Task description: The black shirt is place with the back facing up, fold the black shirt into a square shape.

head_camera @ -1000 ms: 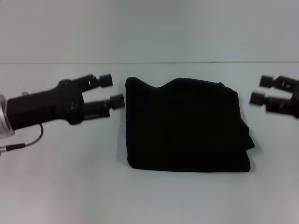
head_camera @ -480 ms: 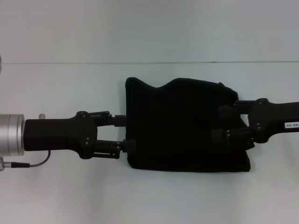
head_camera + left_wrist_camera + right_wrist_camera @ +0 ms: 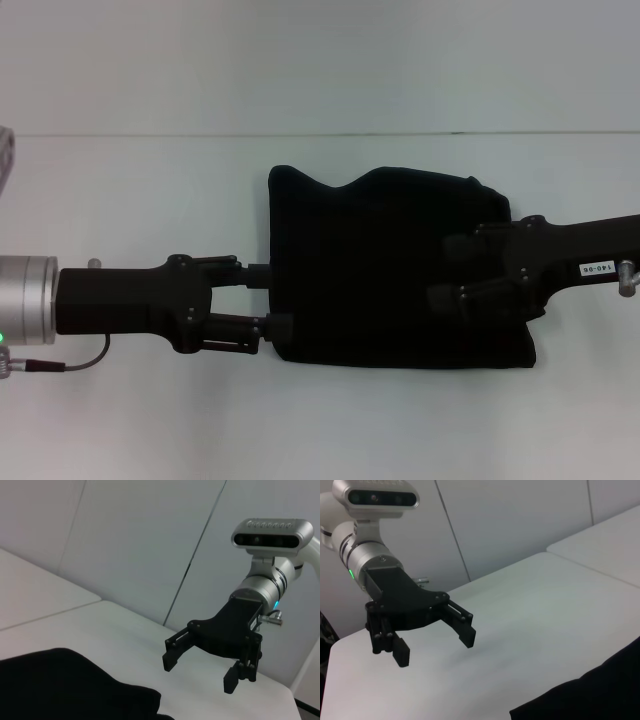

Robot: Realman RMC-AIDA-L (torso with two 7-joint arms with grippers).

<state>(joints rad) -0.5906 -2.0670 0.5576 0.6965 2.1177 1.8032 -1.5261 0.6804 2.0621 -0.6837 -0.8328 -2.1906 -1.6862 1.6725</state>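
Note:
The black shirt [image 3: 380, 270] lies folded into a rough rectangle on the white table, with no lettering showing. My left gripper [image 3: 268, 298] is open at the shirt's left edge, its fingertips straddling the lower part of that edge. My right gripper [image 3: 447, 272] is open above the shirt's right part, and its arm comes in from the right. In the left wrist view the right gripper [image 3: 200, 673] hangs open beyond the shirt [image 3: 65, 685]. The right wrist view shows the left gripper [image 3: 435, 647] open across from a corner of the shirt [image 3: 595, 695].
The white table [image 3: 150, 420] extends all around the shirt, its far edge meeting another white table [image 3: 320, 60]. A thin cable [image 3: 60, 362] hangs by the left wrist.
Both grippers came in from the sides to the shirt. In the last half second the right one slid further left over the fabric, while the left one dropped slightly along the left edge.

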